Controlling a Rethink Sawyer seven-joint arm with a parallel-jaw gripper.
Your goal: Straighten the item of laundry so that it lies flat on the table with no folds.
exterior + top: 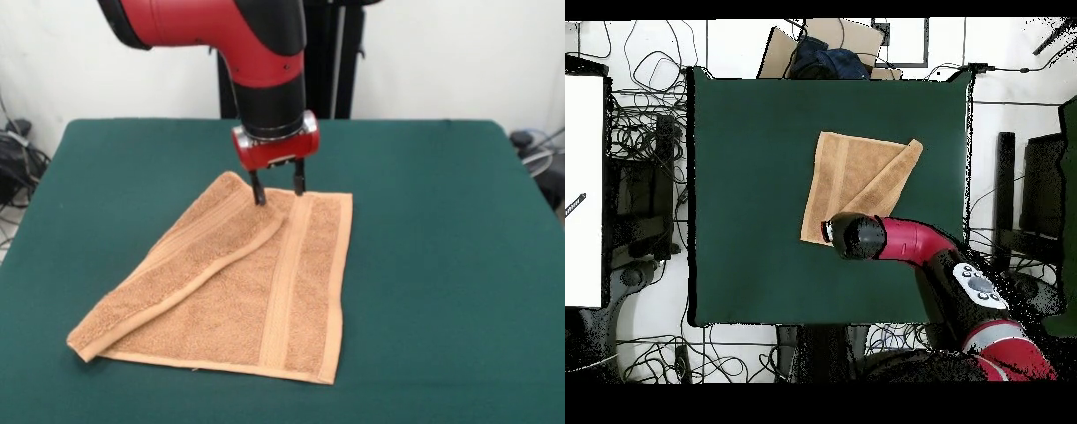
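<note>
A dark green counter (441, 265) before white walls carries the peach towel (265, 300), one side folded over; the tool (277, 188) hangs spread apart at its edge.

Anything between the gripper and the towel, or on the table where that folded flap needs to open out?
Nothing visible. The gripper hangs open right at the towel, over its far folded edge. The green table beside the fold is bare felt.

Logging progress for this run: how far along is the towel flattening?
Done: nothing visibly. The towel lies on the table with one side folded diagonally over. In hand: the open tool sits at the fold's far corner. Left: grip it and pull the flap out flat.
</note>
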